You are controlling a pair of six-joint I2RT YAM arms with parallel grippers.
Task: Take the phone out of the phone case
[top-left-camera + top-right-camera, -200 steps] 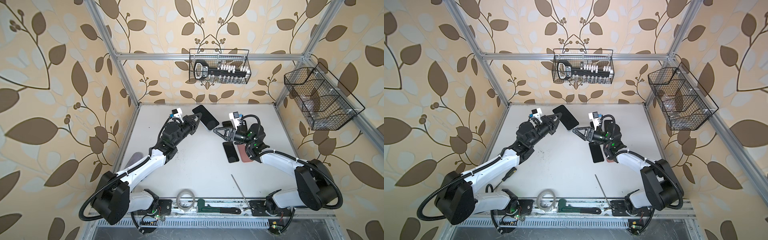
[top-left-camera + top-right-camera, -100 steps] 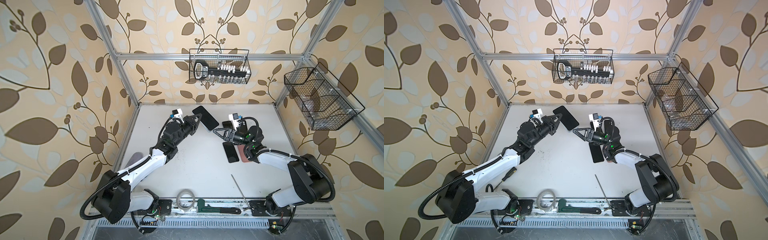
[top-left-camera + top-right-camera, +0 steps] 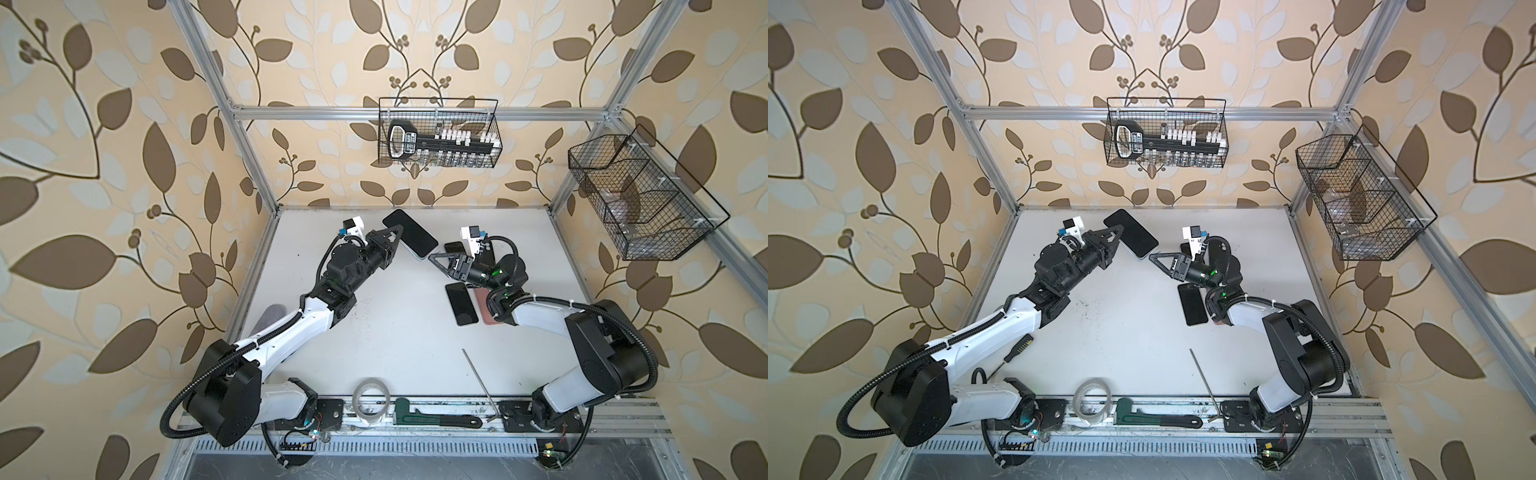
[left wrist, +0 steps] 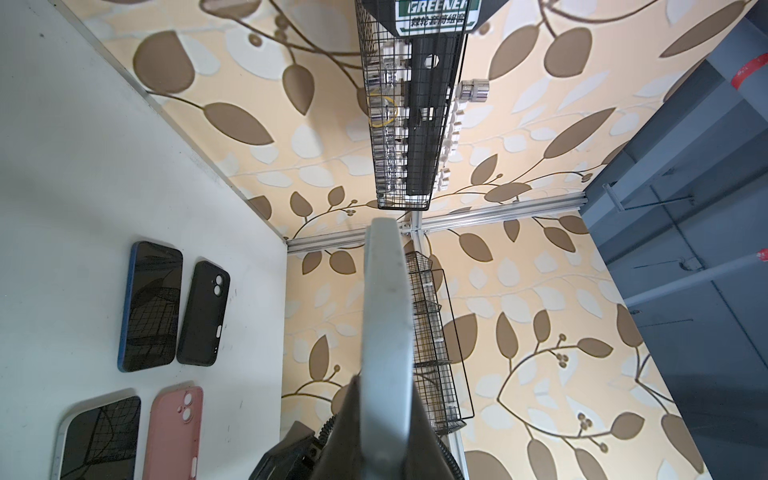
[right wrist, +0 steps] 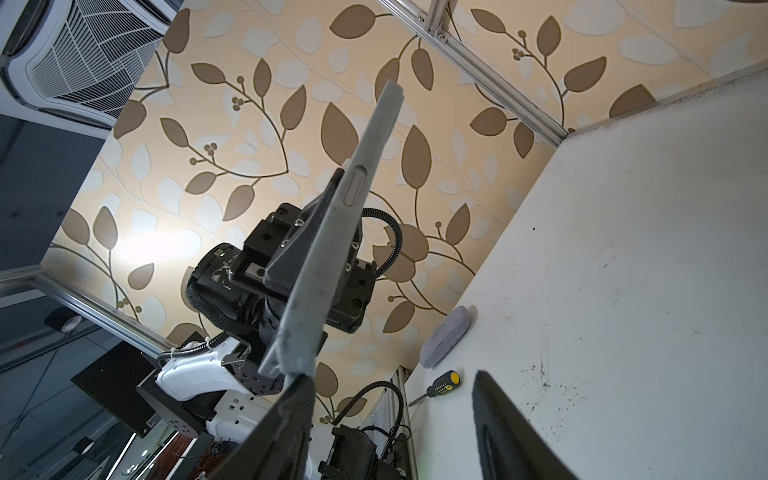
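Phone (image 3: 409, 233) and pale grey case (image 4: 384, 311) are still together, raised and tilted above the far part of the white table (image 3: 395, 340), dark screen facing up in both top views. The left gripper (image 3: 392, 237) is clamped on it from one long side. The right gripper (image 3: 435, 259) sits just beside the phone's nearest corner, jaws parted and holding nothing. In the right wrist view one finger (image 5: 291, 419) touches that corner and the other finger (image 5: 503, 428) stands clear. A black phone (image 3: 461, 303) and a pink cover (image 3: 484, 307) lie flat beneath the right arm.
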